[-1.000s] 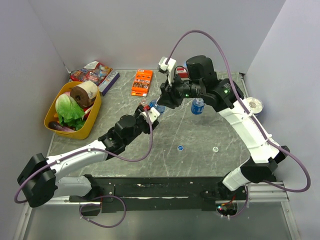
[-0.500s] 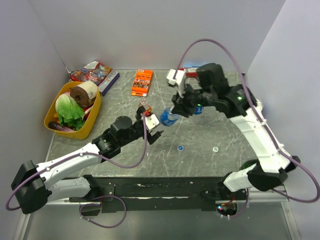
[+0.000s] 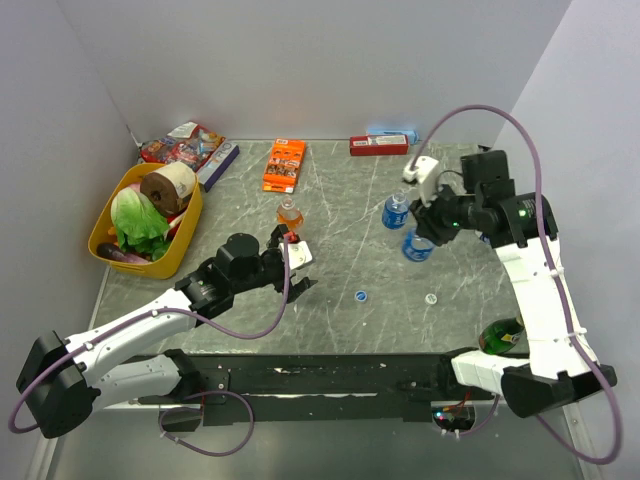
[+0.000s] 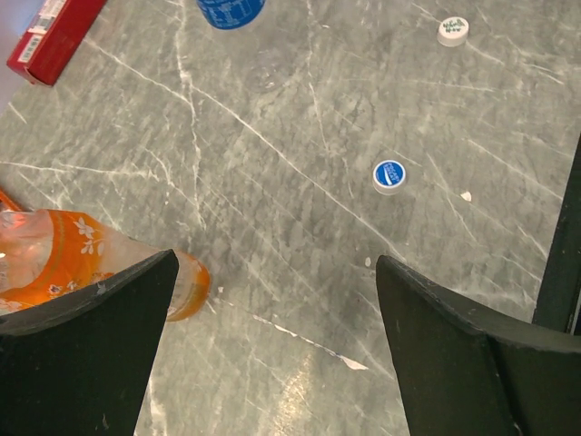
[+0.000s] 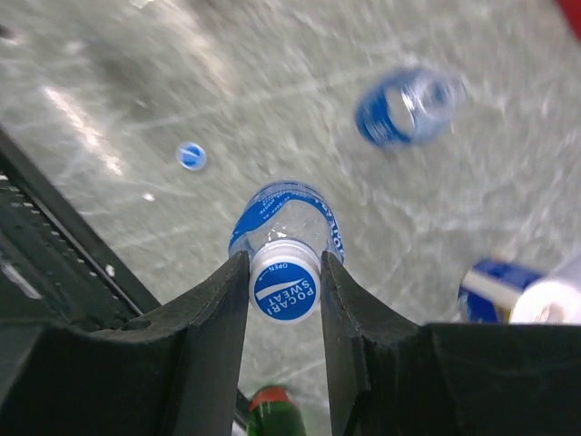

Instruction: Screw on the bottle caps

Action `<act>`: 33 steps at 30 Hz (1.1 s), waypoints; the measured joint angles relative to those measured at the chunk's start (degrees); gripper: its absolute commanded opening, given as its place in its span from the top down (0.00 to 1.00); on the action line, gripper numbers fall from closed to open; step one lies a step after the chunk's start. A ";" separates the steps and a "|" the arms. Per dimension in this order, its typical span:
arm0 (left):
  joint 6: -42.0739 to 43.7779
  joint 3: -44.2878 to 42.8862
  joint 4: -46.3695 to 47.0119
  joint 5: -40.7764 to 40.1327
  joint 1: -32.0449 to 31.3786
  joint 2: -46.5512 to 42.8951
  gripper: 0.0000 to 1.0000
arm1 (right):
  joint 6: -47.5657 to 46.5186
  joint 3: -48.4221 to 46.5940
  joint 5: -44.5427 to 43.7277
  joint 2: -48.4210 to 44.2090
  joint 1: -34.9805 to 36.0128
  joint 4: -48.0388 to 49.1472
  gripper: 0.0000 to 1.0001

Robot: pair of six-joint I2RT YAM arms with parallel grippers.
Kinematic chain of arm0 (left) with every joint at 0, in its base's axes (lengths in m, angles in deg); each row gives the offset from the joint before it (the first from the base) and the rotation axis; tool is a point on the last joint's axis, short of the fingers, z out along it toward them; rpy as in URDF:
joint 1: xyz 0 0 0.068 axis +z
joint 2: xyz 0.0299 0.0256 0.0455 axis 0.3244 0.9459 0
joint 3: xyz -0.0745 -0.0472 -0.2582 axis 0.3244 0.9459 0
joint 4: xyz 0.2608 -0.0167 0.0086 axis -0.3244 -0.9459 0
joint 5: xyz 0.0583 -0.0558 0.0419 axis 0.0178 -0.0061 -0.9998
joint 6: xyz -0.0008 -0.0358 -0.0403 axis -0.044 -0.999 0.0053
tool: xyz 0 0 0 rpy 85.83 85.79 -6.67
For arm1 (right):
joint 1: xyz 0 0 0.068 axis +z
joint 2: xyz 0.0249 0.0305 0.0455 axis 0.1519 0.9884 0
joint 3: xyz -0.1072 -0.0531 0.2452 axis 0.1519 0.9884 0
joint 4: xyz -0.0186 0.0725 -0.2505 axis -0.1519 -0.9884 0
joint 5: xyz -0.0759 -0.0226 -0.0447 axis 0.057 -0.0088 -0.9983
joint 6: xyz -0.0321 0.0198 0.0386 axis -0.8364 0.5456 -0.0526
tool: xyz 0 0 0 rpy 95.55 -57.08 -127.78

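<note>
My right gripper (image 3: pixel 426 232) is shut on the blue cap (image 5: pixel 284 291) of a blue-labelled bottle (image 3: pixel 417 246). The bottle hangs tilted above the table, right of centre. A second blue-labelled bottle (image 3: pixel 395 212) stands just left of it with an open neck (image 5: pixel 408 104). The orange-liquid bottle (image 3: pixel 289 213) stands at mid-table, and it shows at the left edge of the left wrist view (image 4: pixel 64 263). My left gripper (image 3: pixel 291 262) is open and empty just in front of that bottle (image 4: pixel 272 363). A loose blue cap (image 3: pixel 360 296) (image 4: pixel 388 175) and a whitish cap (image 3: pixel 431 298) (image 4: pixel 451 30) lie on the table.
A yellow basket (image 3: pixel 105 240) with lettuce and a tape roll sits at the left. Snack packs (image 3: pixel 185 145), a flat orange box (image 3: pixel 285 165) and a red box (image 3: pixel 378 145) lie along the back. A green bottle (image 3: pixel 500 335) rests near the right arm's base.
My left gripper has opened and drawn back toward its base. The right arm has carried the capped blue bottle from the table's middle over to the right.
</note>
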 measured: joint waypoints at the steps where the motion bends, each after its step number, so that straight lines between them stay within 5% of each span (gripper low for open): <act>1: 0.02 0.00 -0.24 0.22 0.00 0.00 0.04 | -0.66 1.46 0.66 0.00 -2.95 0.24 1.00; 6: -0.02 -0.02 -1.11 0.57 0.04 0.00 0.04 | -1.95 5.66 1.84 0.72 -14.03 2.21 1.00; 14: -0.04 -0.63 -2.21 1.29 0.22 0.04 0.04 | -1.79 6.78 3.87 5.29 -20.35 11.13 1.00; 33: -0.17 -2.16 -3.43 3.34 2.51 0.66 0.04 | 1.66 9.14 3.50 15.54 -21.92 22.16 0.94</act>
